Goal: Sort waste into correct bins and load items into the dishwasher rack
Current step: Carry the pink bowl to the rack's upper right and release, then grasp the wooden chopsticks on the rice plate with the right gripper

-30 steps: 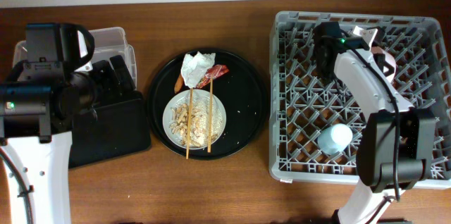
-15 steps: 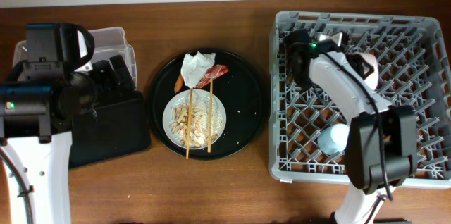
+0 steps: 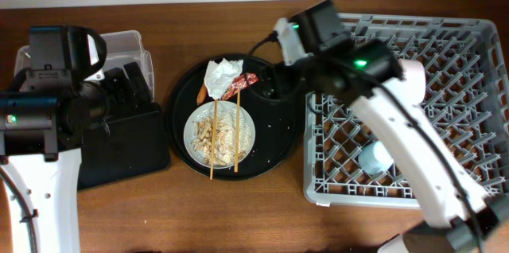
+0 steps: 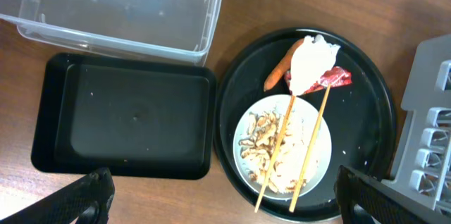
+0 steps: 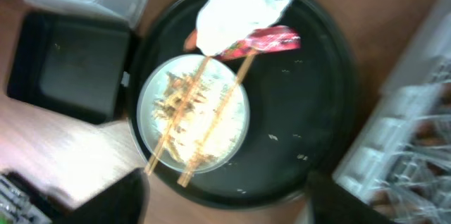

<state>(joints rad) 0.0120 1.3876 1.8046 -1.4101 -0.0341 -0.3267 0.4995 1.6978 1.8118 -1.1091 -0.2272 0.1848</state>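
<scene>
The round white plate (image 3: 220, 135) lies on a round black tray (image 3: 274, 138), carrying beige food scraps (image 4: 264, 136) and two chopsticks (image 4: 310, 136). Behind it sit the crumpled napkin (image 3: 223, 74), red wrapper (image 3: 243, 83) and orange food piece (image 4: 276, 76). A pink bowl (image 3: 411, 78) and a light-blue cup (image 3: 375, 157) rest in the grey dishwasher rack (image 3: 398, 21). My right gripper (image 5: 225, 203) hangs open and empty above the tray's right side. Over the bins, my left gripper (image 4: 229, 203) stands wide open, holding nothing.
The clear tub (image 4: 120, 5) and the shallow black tray (image 4: 127, 122) lie side by side at the left, both holding nothing that I can see. The rack fills the right side of the table. The right wrist view is blurred.
My right arm swung left from the back of the rack to above the round tray, and its gripper opened. The pink bowl stayed in the rack. The left arm has not moved.
</scene>
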